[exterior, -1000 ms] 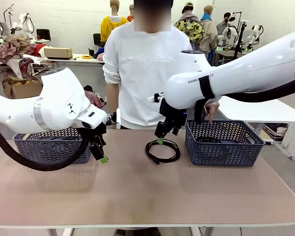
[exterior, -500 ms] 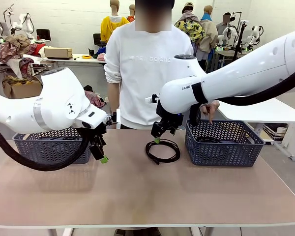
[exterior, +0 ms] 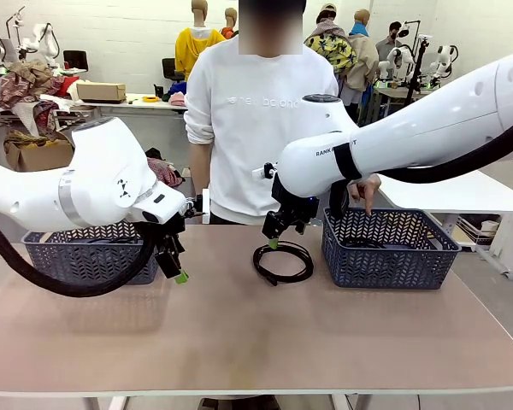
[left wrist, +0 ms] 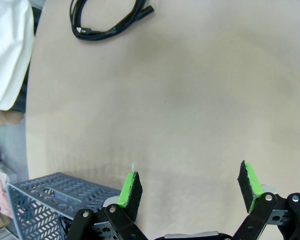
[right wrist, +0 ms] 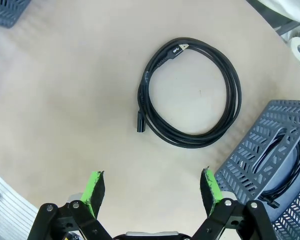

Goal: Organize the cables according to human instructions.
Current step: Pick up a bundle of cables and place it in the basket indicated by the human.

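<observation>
So here's what you've got: one coiled black cable (exterior: pixel 283 261) lies flat on the tan table (exterior: pixel 239 342), just to the left of the right-hand basket (exterior: pixel 389 248) and not touching it. From the right wrist camera you can see that same cable (right wrist: pixel 190 95) as a neat round loop with both plug ends on its left side, one tucked against the top of the coil and one sticking out lower down.

Your right gripper (exterior: pixel 274 235) hangs right above the far-left edge of that coil, fingers spread wide with nothing between the green pads (right wrist: pixel 95 186). It isn't touching the cable.

The right-hand basket (right wrist: pixel 270 150) already has at least one black cable (right wrist: pixel 280 165) coiled inside. The person stands at the far side of the table, with one hand (exterior: pixel 365 190) pointing a finger down over that basket's back rim.

Your left gripper (exterior: pixel 174 263) is well off to the left of the loose cable, in front of the left-hand basket (exterior: pixel 81 254), also wide open and empty. Its wrist camera shows bare table between the fingers (left wrist: pixel 130 189), the loose cable (left wrist: pixel 107 22) far up top, and a corner of the left-hand basket (left wrist: pixel 50 197) low down.
</observation>
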You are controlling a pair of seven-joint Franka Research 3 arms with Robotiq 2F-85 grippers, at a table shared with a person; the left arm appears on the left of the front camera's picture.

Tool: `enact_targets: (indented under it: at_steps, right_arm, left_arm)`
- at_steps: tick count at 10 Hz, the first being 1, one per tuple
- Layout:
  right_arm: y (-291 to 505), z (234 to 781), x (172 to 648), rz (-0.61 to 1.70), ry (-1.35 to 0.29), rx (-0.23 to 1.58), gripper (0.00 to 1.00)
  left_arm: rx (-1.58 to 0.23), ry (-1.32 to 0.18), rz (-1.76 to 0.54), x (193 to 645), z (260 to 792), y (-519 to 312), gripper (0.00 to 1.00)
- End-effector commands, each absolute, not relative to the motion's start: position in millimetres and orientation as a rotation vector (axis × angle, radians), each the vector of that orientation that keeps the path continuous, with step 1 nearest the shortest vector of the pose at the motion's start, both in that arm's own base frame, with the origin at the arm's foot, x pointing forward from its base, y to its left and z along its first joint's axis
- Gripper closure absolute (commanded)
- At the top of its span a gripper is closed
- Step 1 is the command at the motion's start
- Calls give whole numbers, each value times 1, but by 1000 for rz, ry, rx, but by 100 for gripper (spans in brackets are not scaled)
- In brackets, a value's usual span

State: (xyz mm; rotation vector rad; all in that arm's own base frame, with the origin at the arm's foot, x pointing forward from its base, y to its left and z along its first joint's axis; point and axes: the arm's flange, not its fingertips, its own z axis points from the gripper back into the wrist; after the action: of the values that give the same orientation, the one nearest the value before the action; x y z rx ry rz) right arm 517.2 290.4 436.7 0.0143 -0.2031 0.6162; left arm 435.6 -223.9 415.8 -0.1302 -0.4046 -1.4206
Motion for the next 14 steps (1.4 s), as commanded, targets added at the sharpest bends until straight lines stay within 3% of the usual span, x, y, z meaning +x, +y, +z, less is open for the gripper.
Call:
enact_targets:
  at_steps: [1, 14]
  right_arm:
    - [290, 437, 517, 616, -203, 14, 0]
    - [340, 337, 573, 441, -156, 38, 0]
  left_arm:
    - [-131, -403, -1420, 435, 416, -223, 0]
    - [-131, -403, -1420, 435, 416, -223, 0]
